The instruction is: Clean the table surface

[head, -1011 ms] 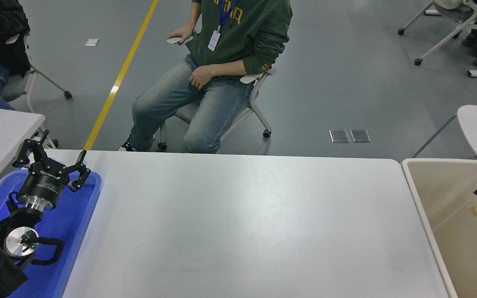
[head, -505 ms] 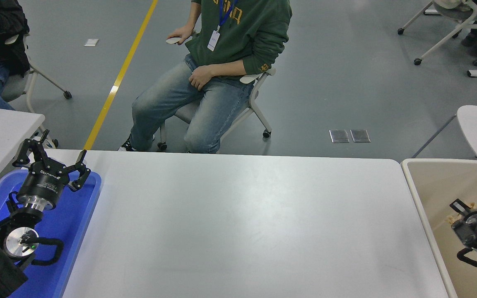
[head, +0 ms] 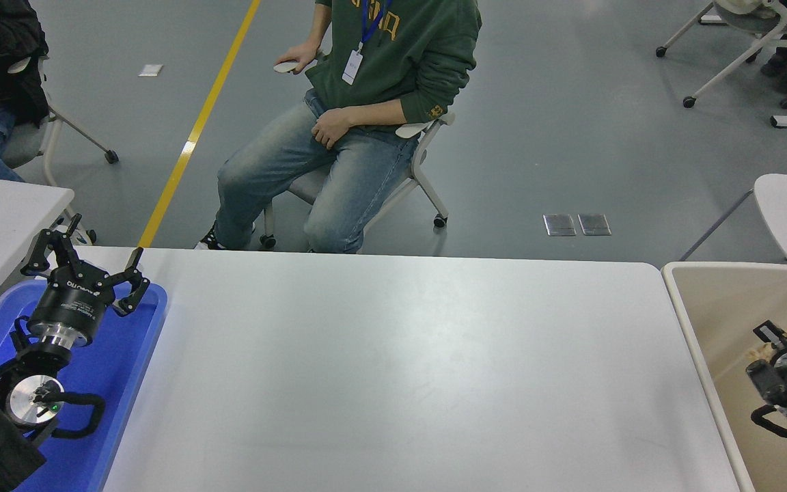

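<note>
Wide matte-white table surface [head: 393, 369], faintly sheened.

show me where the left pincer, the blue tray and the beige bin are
left pincer [head: 86, 263], head view, midway between its spread fingertips.
blue tray [head: 141, 342], head view, on its right rim.
beige bin [head: 697, 342], head view, on its left wall rim.
</note>
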{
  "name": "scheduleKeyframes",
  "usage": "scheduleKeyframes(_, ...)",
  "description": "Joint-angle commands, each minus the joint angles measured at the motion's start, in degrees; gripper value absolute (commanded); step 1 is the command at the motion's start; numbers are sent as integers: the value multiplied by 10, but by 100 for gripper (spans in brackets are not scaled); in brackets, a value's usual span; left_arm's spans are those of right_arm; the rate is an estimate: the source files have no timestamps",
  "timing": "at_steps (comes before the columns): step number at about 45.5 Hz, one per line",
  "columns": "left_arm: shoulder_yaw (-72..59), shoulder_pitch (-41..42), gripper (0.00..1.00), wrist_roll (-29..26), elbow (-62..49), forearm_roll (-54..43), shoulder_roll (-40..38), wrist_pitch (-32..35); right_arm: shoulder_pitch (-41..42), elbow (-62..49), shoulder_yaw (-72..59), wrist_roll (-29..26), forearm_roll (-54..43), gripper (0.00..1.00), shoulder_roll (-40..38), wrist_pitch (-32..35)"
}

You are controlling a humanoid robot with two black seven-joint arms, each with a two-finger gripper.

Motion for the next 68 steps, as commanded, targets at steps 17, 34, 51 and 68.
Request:
scheduleKeyframes(17,0,0,100,0,0,0,0,0,11,-1,4,1,18,100,0,-11)
scheduleKeyframes(34,0,0,100,0,0,0,0,0,51,51,28,8,46,100,-8,-12)
scheduleKeyframes(51,0,0,100,0,0,0,0,0,69,350,240,47,69,100,-152,-15)
scheduleKeyframes(68,0,0,100,0,0,0,0,0,43,558,381,60,69,100,-199,-32)
